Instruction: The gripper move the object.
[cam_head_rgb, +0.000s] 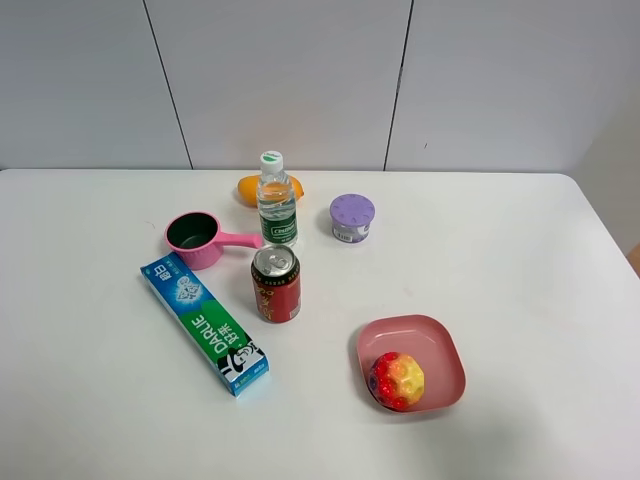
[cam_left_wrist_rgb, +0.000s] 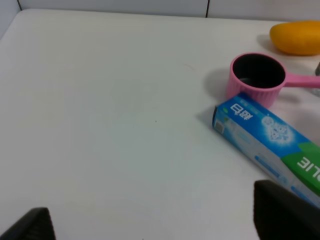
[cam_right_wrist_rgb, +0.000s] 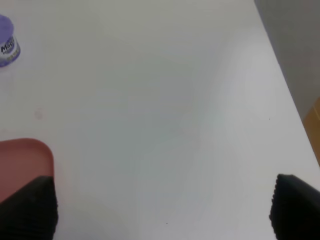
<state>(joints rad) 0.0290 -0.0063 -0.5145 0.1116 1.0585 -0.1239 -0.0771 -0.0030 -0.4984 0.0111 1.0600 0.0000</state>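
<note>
Left gripper (cam_left_wrist_rgb: 155, 220): only the two dark fingertips (cam_left_wrist_rgb: 285, 212) show at the edge of the left wrist view, set wide apart, nothing between them, bare white table (cam_left_wrist_rgb: 110, 125) underneath. Jaws spread wide, empty.

Just ahead of the left gripper, off toward one fingertip: blue-green toothpaste box (cam_left_wrist_rgb: 270, 145), lying flat. Beyond the box and touching or nearly touching its far end: pink cup (cam_left_wrist_rgb: 256, 77) with dark interior, upright, handle pointing away to the side. Farther still: orange-yellow fruit (cam_left_wrist_rgb: 296, 37), partly cut off by the frame edge.

Right gripper (cam_right_wrist_rgb: 162, 210): again only the fingertips (cam_right_wrist_rgb: 30, 210) visible, far apart, nothing held, table below. Close beside one fingertip: edge of the pink dish (cam_right_wrist_rgb: 22, 160). Well ahead, far corner of the view: purple-lidded tub (cam_right_wrist_rgb: 6, 47).

Neither gripper appears in the high camera.

The bottle (cam_head_rgb: 275, 200): clear plastic, white-green cap, green label, standing upright toward the far middle of the table, well apart from both grippers. Not clearly identifiable in either wrist view. Orange fruit directly behind it; cup handle reaching toward its base; red can (cam_head_rgb: 276, 284) upright on its near side; tub to its right. Dish holds a red-yellow ball (cam_head_rgb: 396, 380).
</note>
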